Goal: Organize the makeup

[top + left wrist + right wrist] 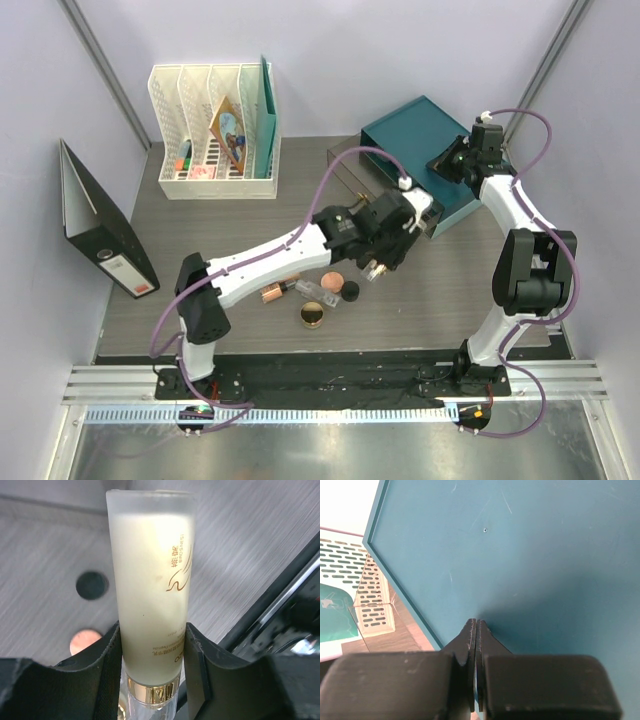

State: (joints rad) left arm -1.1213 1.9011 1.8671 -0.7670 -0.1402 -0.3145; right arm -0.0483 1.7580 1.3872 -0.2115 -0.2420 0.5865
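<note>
My left gripper [383, 256] is shut on the beige frosted bottle [150, 580] with a gold band, holding it above the table beside the teal box [425, 150]. In the left wrist view the fingers [107, 655] clamp the bottle's lower body. Beneath it on the table lie a coral compact [333, 275], a black pot [350, 291], a clear glass bottle [314, 292], a coppery tube [274, 292] and a gold jar [312, 315]. The compact [84, 641] and pot [92, 585] also show in the left wrist view. My right gripper [443, 160] is shut and empty, its tips [476, 623] just over the teal box top [545, 555].
A white file rack [215, 130] stands at the back left and shows in the right wrist view [370, 595]. A black binder [100, 235] leans at the left wall. A clear organizer [352, 175] sits left of the teal box. A dark frame edge [280, 605] lies right of the held bottle.
</note>
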